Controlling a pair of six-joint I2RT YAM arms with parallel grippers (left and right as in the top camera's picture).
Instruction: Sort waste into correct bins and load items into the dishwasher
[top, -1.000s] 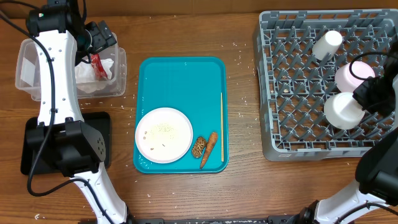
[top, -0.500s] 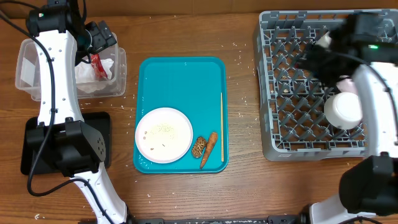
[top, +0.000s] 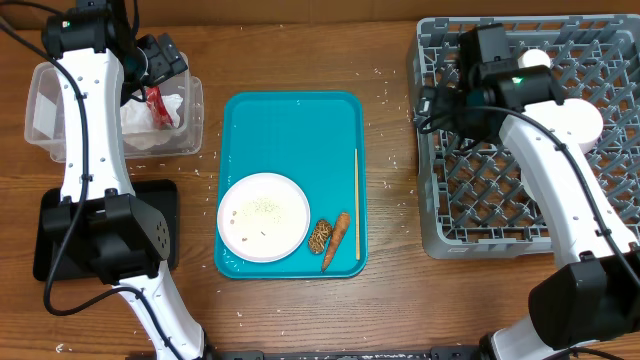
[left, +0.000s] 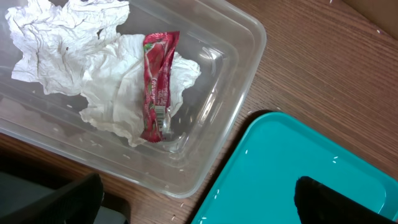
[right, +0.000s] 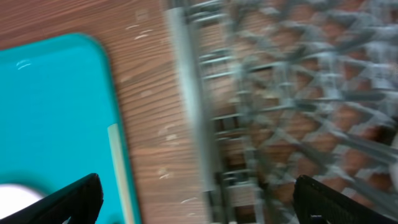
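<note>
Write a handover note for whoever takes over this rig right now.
Left gripper: open, empty, above the clear tub.
Right gripper: open, empty, over the dish rack left edge.
Done: red wrapper and crumpled paper are in the tub; white dishes are in the rack.
Left: plate with rice, chopstick, carrot stick and brown lump, all on the teal tray. Black tray is mostly hidden.

Swinging leftward across the grey rack (top: 500, 215) from its right side toward its left rim: right tool (top: 432, 105), now standing wide, hovering empty, bowls left behind.
</note>
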